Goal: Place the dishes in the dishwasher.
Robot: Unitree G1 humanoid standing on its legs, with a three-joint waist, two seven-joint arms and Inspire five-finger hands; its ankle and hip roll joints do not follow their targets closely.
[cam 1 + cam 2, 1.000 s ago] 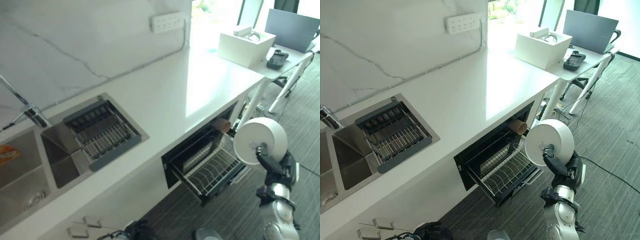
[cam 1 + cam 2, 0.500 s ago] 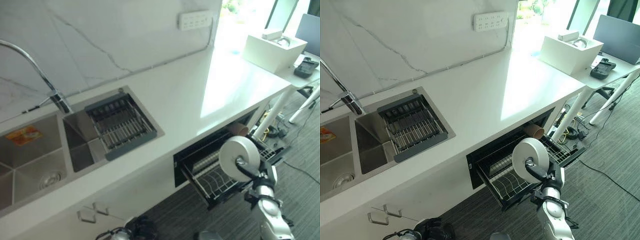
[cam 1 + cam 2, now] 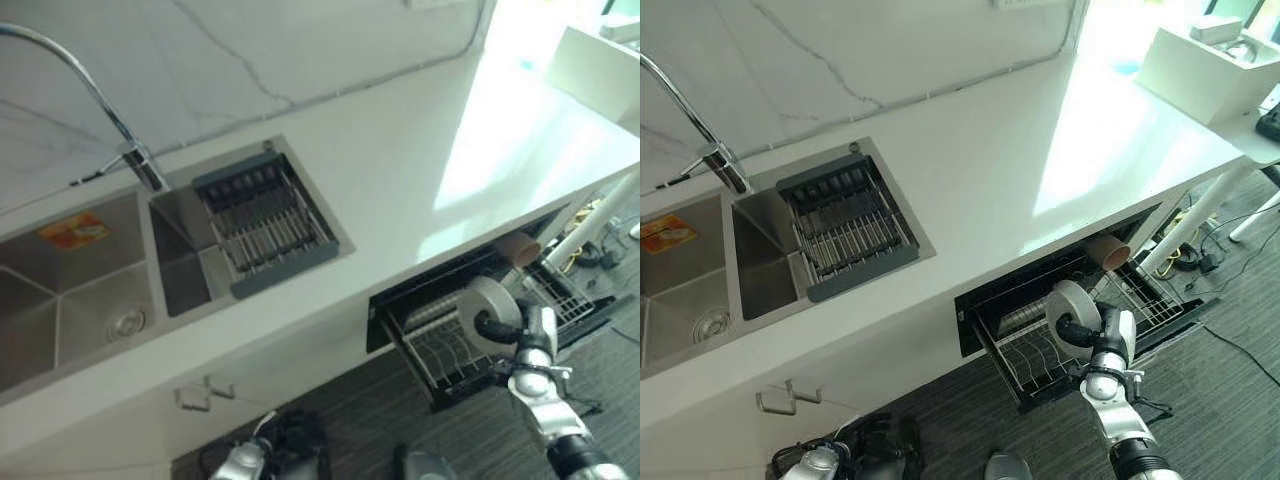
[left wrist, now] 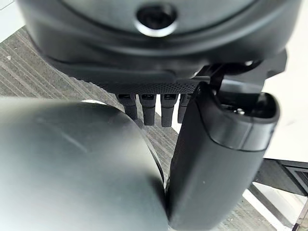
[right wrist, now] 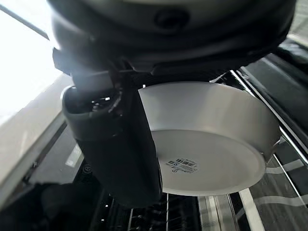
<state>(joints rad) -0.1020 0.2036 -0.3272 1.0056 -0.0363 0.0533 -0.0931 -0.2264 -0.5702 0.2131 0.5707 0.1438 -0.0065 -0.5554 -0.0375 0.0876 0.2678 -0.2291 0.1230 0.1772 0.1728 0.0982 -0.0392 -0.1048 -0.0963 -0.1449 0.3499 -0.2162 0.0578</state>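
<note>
My right hand (image 3: 1106, 334) is shut on a white bowl (image 3: 1071, 311), its thumb (image 5: 113, 144) lying across the bowl's underside (image 5: 211, 144), which bears a barcode sticker. The bowl stands on edge just over the wire rack (image 3: 1025, 355) pulled out of the open dishwasher (image 3: 985, 310) under the counter. Inside the rack, only bare wire tines stand behind the bowl. My left hand (image 4: 216, 144) hangs idle over the grey floor, fingers relaxed and holding nothing.
A brown cup (image 3: 1108, 252) lies at the dishwasher's upper right, above a second pulled-out rack (image 3: 1152, 298). The white counter (image 3: 1020, 170) overhangs the opening. A double sink (image 3: 700, 290) with a grey drainer (image 3: 845, 228) and a tap (image 3: 710, 150) sits at the left.
The camera has swung toward the sink. My right hand has carried the bowl down and in, from beside the dishwasher to just over the pulled-out rack.
</note>
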